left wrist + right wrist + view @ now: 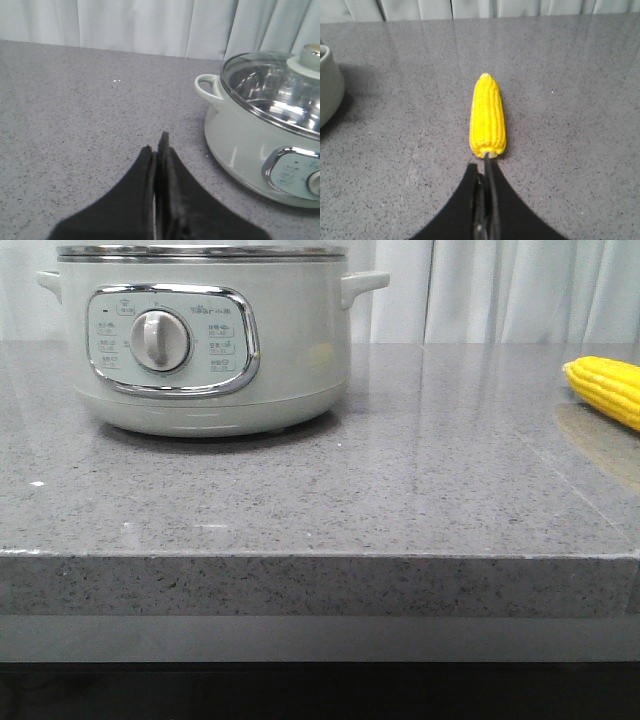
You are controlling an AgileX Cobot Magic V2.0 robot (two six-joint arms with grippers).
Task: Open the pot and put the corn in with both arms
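The pale grey-green pot (pixel 200 340) stands at the back left of the counter, its dial facing me. In the left wrist view the pot (pixel 250 135) wears a glass lid (pixel 272 87) with a pale knob (pixel 310 57). My left gripper (pixel 157 142) is shut and empty, high over the counter, apart from the pot's side handle (pixel 207 90). The yellow corn (pixel 608 388) lies at the far right edge. My right gripper (pixel 483 162) is shut on nothing, its tips well short of and above the cut end of the corn (pixel 488 117), which points away from it. Neither arm shows in the front view.
The grey speckled stone counter (pixel 400 490) ends in a thick front edge (pixel 320 580). Pale curtains (pixel 520 285) hang behind. A slice of the pot's wall (pixel 327 85) shows at the side of the right wrist view.
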